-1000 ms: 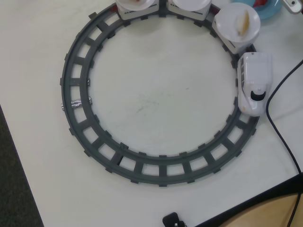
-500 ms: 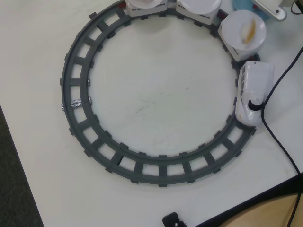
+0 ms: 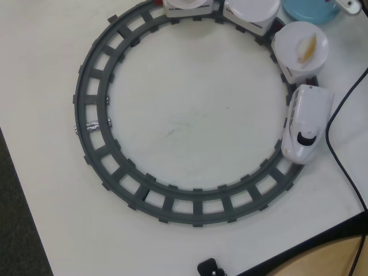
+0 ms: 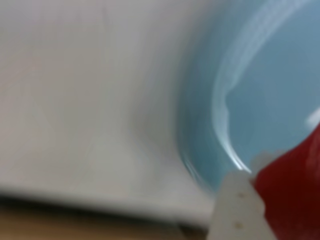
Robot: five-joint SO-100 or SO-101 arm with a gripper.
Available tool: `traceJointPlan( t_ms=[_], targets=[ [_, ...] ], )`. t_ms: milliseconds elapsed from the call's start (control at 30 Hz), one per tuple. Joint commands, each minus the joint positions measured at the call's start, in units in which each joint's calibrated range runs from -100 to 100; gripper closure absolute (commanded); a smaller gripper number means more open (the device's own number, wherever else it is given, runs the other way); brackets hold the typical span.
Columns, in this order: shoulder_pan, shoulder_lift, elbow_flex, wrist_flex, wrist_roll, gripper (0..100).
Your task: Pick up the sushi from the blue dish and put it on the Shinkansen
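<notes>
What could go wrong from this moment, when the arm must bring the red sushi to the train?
1. In the wrist view the red sushi sits at the frame's corner beside a white jaw tip; the grip cannot be judged and it may slip.
2. The plate behind the Shinkansen already carries a yellow piece, so a drop there could knock it.
3. The blue dish lies close to the train cars; a low move might bump them.

- We see the overhead view evenly bright and sharp, with soft, faint shadows on the white surface.
- We find the wrist view heavily blurred; the blue dish rim shows smeared white glare.
</notes>
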Motion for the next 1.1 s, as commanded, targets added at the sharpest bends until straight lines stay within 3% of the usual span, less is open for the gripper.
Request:
traceJointPlan(
  t_ms=[0, 233, 700, 1067],
  targets=[
    [0.25, -14.67, -1.09, 2.28, -0.19, 97],
    [-5.56, -26.78, -0.74, 3.65, -0.19, 97],
    [-22.11, -21.01, 5.91, -0.2, 1.27, 97],
    [-25.1, -13.5, 9.59, -5.08, 3.0, 97]
  ],
)
